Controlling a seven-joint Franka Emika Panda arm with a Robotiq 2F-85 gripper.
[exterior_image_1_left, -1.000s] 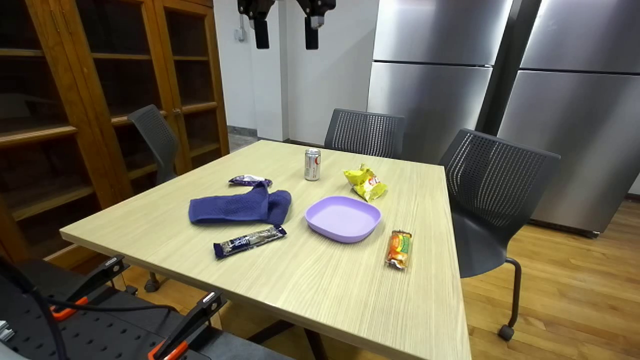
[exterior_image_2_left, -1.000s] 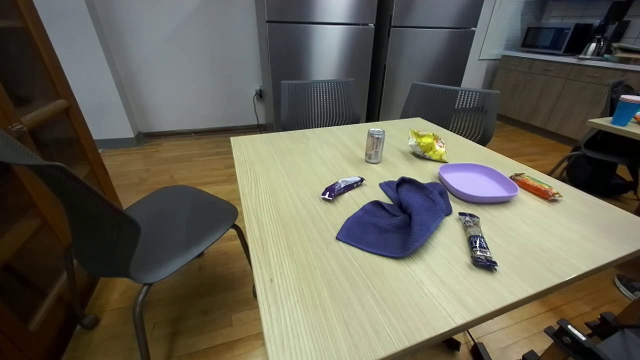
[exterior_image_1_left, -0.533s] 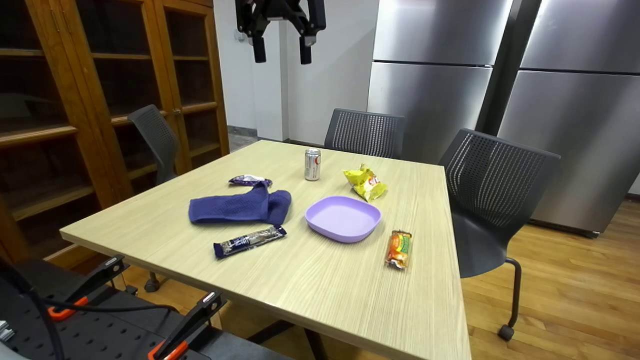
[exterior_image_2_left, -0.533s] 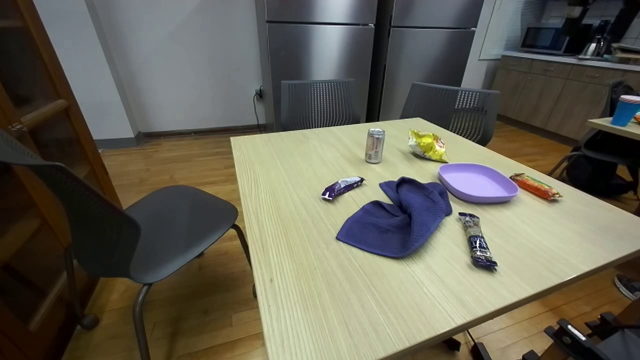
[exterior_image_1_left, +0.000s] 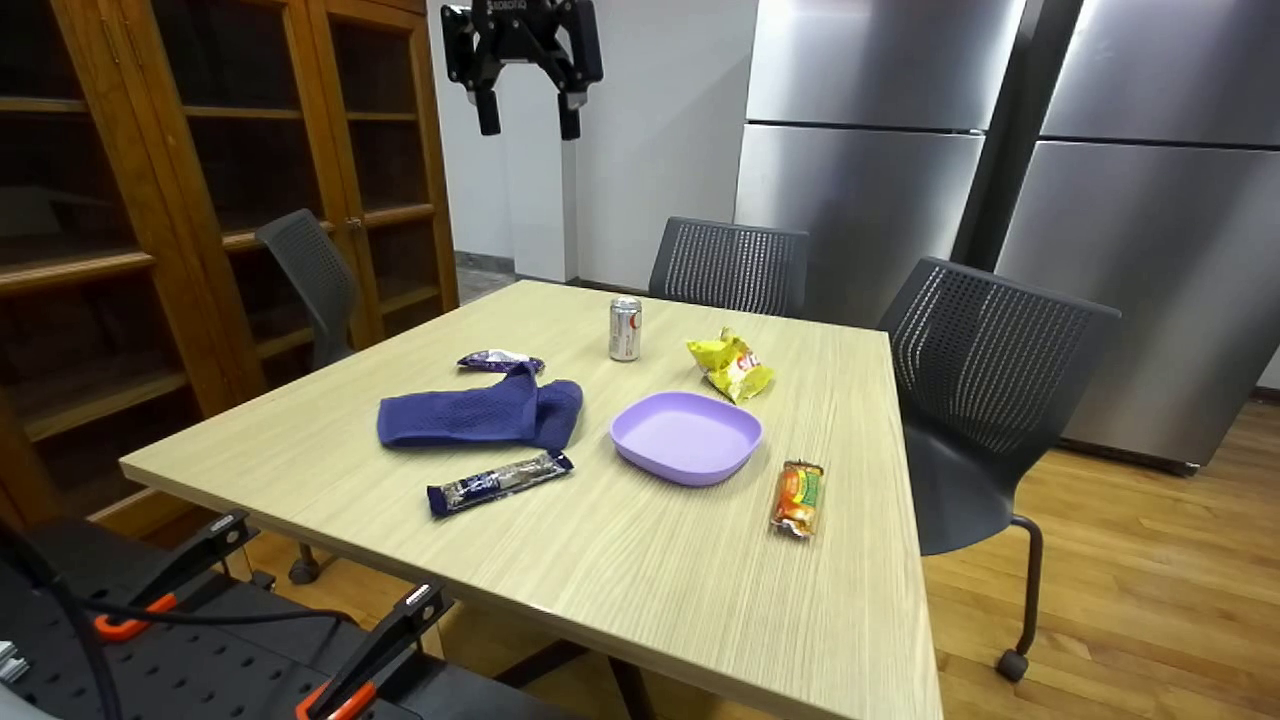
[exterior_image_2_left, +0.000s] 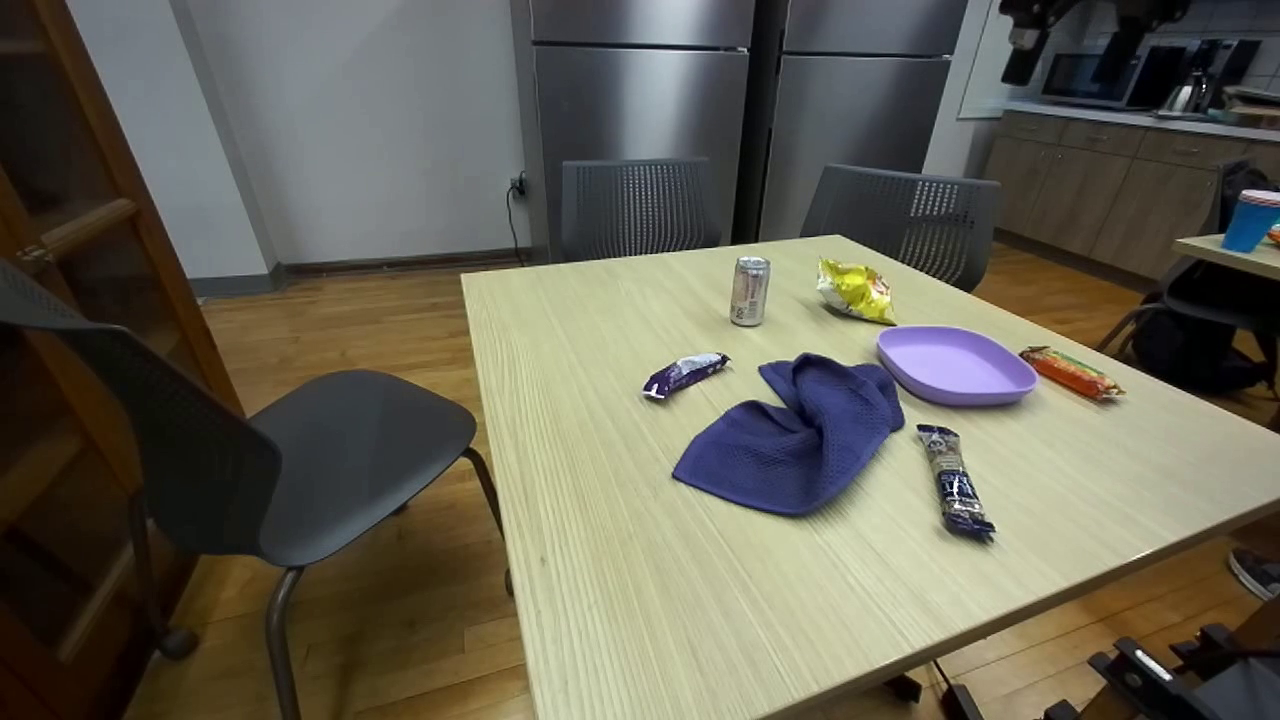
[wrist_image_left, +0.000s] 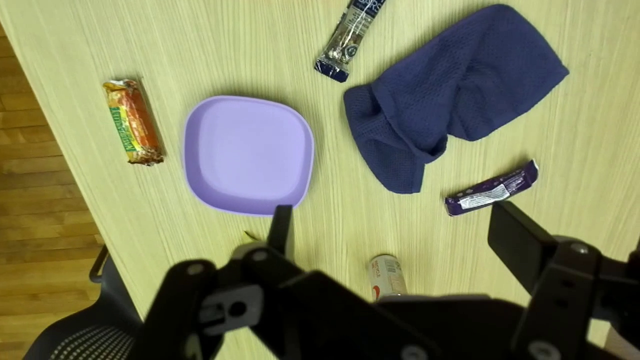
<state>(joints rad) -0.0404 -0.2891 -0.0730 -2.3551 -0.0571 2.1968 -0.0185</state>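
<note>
Silver can stands upright on the table, near a crumpled yellow bag; in the wrist view it appears, well below, within the spread of the gripper. The jaws are parted wide with nothing in them, and the gripper hangs high over the table, touching nothing. I judge this a hovering stage with no grasp begun; reaching any item would call for lowering the parted jaws and lining them up across its narrow side. A purple wrapper and a dark bar lie on either side of a folded blue towel, and a lilac plate sits between the towel and an orange packet. The packet's green band seems to read "NATURE VALLEY", the dark bar shows "BARS", and small red letters on the can look like "RECYCLE". "ROBOTIQ" is printed on the gripper body, partly cut off. Print on the purple wrapper is too small to read.
</note>
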